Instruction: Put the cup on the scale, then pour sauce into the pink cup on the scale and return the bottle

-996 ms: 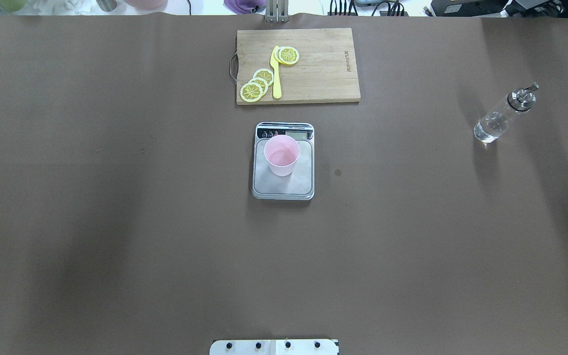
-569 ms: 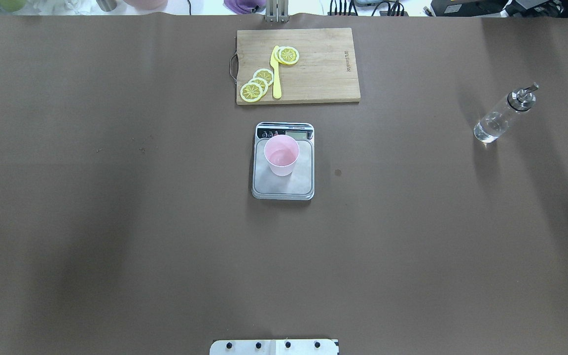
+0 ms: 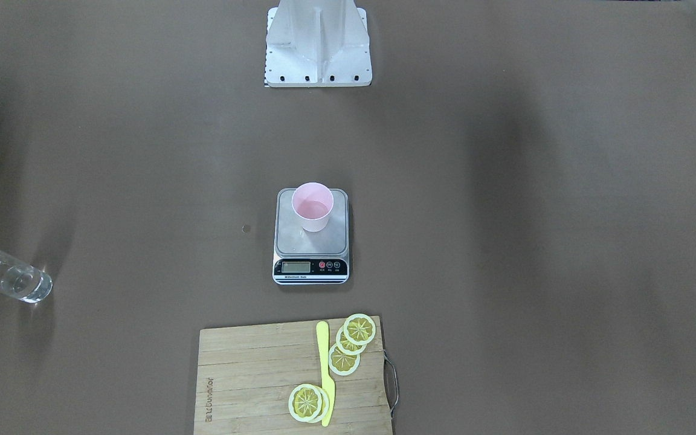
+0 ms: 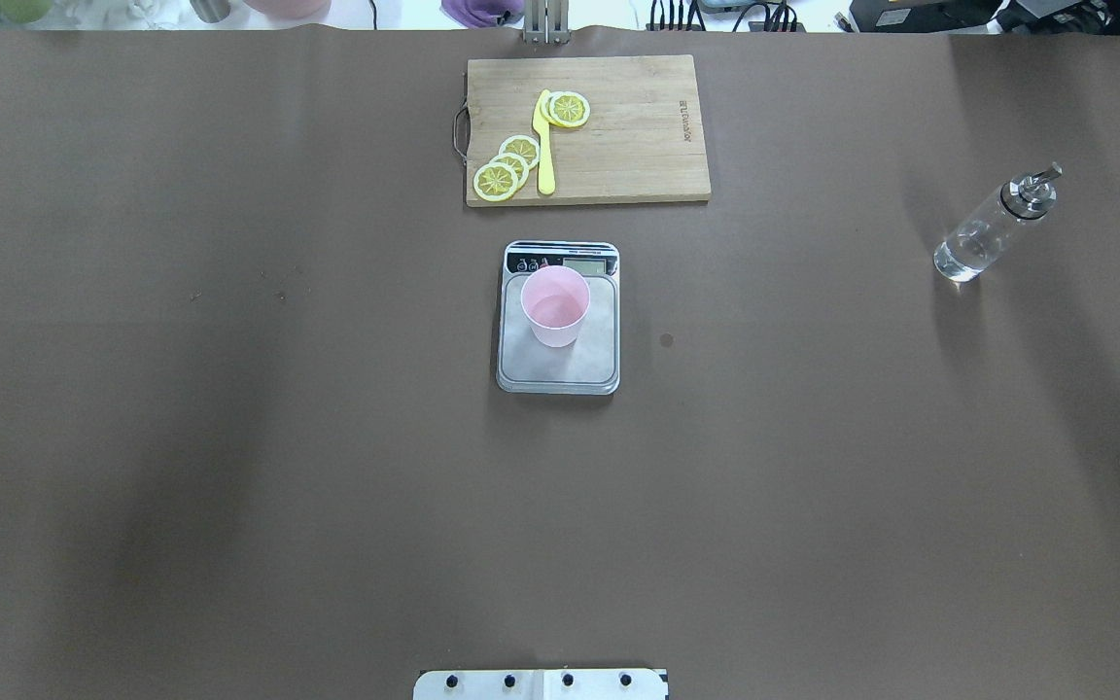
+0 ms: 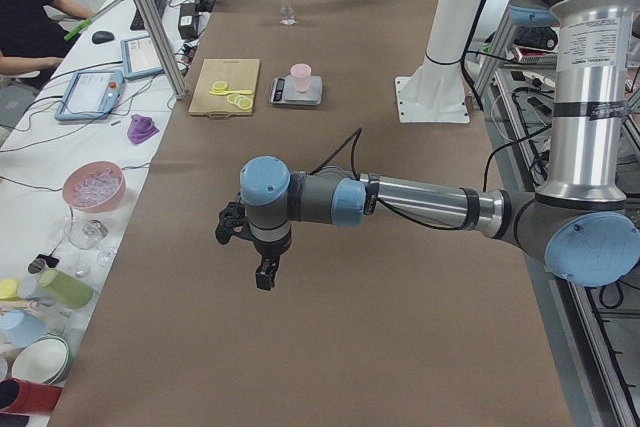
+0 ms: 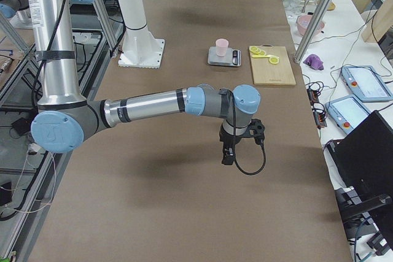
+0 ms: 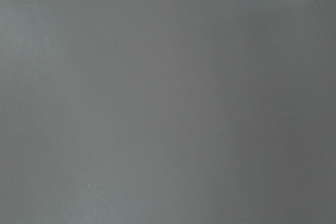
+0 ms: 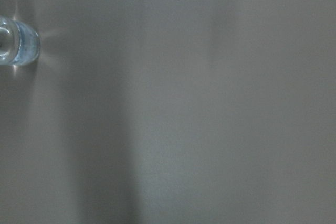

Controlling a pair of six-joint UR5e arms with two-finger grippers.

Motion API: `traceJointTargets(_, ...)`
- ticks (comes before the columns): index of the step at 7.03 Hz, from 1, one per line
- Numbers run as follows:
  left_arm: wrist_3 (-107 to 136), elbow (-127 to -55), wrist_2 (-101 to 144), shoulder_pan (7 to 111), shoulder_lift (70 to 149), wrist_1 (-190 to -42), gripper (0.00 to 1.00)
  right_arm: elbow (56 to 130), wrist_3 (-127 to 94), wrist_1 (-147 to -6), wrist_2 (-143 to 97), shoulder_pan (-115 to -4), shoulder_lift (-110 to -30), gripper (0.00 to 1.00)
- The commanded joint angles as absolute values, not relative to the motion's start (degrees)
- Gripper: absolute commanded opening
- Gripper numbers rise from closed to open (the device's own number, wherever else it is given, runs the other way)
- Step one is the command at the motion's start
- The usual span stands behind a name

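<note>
The pink cup (image 4: 554,306) stands upright on the scale (image 4: 558,374) at the table's middle, also in the front view (image 3: 312,206). The glass bottle (image 4: 983,233) with its silver pourer stands far right, alone, with clear sauce in its lower part. It shows at the left edge of the right wrist view (image 8: 16,43). My left gripper (image 5: 264,275) hangs over bare table at my left end. My right gripper (image 6: 228,153) hangs over bare table at my right end. Both show only in the side views, so I cannot tell if they are open or shut.
A wooden cutting board (image 4: 628,136) with lemon slices (image 4: 507,165) and a yellow knife (image 4: 545,146) lies beyond the scale. The robot's base plate (image 4: 541,683) is at the near edge. A side bench with bowls and cups (image 5: 90,187) runs beside the table.
Nothing on the table has moved; only the shadows on the cloth have shifted a little.
</note>
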State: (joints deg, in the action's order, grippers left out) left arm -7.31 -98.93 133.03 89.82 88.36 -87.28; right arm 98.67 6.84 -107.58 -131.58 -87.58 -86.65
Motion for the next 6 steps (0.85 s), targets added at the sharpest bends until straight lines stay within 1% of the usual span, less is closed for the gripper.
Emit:
traceJointTargets(1, -7.3, -97.6, 133.4, 89.7, 88.4, -87.0, 0.98, 98.8, 9.1, -108.3, -131.8, -88.7, -88.3, 1.0)
traceJointTargets(4, -7.4, -95.5, 133.5, 89.9, 87.3, -87.2, 0.98, 98.2, 8.6, -108.3, -132.7, -88.9, -88.9, 1.0)
traceJointTargets(6, -7.4, -97.0, 133.5, 90.8, 86.9, -86.2, 0.98, 98.3, 8.5, -108.3, -133.0, -89.0, -88.9, 1.0)
